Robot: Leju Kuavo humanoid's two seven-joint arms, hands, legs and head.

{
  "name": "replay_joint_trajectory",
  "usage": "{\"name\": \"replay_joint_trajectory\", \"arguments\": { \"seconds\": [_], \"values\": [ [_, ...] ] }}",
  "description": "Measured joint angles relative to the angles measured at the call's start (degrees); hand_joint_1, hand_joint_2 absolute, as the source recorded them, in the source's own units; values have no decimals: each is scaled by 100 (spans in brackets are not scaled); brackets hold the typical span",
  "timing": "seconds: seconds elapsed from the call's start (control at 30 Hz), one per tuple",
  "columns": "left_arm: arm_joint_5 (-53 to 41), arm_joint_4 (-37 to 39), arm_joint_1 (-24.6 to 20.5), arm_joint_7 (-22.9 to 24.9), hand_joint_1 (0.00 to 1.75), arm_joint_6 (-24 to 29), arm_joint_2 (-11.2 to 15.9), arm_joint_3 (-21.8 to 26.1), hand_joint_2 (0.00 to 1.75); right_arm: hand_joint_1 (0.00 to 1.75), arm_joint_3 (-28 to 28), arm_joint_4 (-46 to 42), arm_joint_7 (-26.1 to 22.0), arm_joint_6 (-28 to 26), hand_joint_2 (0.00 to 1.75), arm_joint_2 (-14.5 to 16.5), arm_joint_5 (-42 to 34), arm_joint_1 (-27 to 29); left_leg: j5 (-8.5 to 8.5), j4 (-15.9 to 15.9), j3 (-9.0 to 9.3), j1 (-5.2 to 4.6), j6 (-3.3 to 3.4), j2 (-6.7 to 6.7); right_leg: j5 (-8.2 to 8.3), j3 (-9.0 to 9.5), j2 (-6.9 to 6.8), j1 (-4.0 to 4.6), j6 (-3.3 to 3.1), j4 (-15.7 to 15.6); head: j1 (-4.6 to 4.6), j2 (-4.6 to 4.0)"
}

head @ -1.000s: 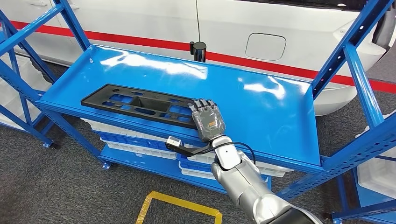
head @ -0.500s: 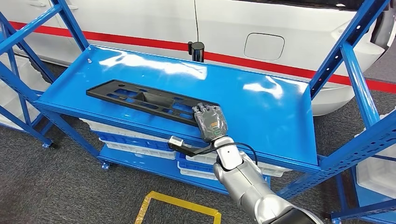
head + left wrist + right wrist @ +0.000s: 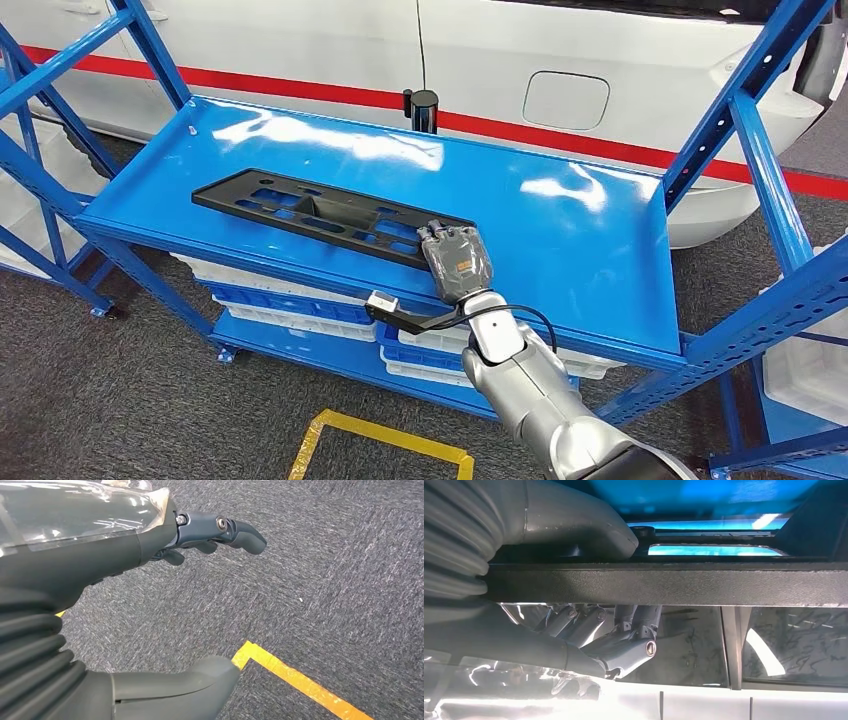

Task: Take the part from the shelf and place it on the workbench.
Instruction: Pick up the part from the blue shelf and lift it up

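The scene is evenly and brightly lit from overhead. White glare patches are thrown on the glossy blue shelf (image 3: 560,230), at its far left and far right. Only soft shadows are cast. The head view is sharp; in the right wrist view, near surfaces are blurred and overexposed.

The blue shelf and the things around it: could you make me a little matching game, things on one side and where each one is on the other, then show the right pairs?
Things:
1. black part
2. right hand
3. left hand
4. yellow line

Places:
A. painted on the grey carpet
B. hanging above the floor, holding nothing
C. lying on the blue shelf, one end lifted
D. gripping the near end of the black part

Pairs: 1-C, 2-D, 3-B, 4-A
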Motion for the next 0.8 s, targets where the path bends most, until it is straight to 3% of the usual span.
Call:
{"name": "replay_joint_trajectory", "arguments": {
  "seconds": [0.27, 0.57, 0.8],
  "values": [
    [-102, 0, 1, 23, 0, 4, 31, -8, 175, 175, 14, -91, -15, 0, 175, -36, 0, 1, 0, 0, -1, 0, 0, 0, 0, -1, 0, 0, 0, 0, 0, -1],
    [-56, 0, 5, 440, 0, -244, 87, -8, 175, 175, 39, -412, -281, 0, 175, -93, -34, 96, 0, 0, -2, 0, 0, 1, 0, -3, 0, 0, 0, 0, 0, 0],
    [-44, 0, 5, 509, 0, -249, 98, -8, 175, 175, 37, -593, -353, 0, 175, -128, -40, 144, 0, 0, -4, 0, 0, 1, 0, -4, 1, 0, 0, 0, 0, -1]
  ]
}}
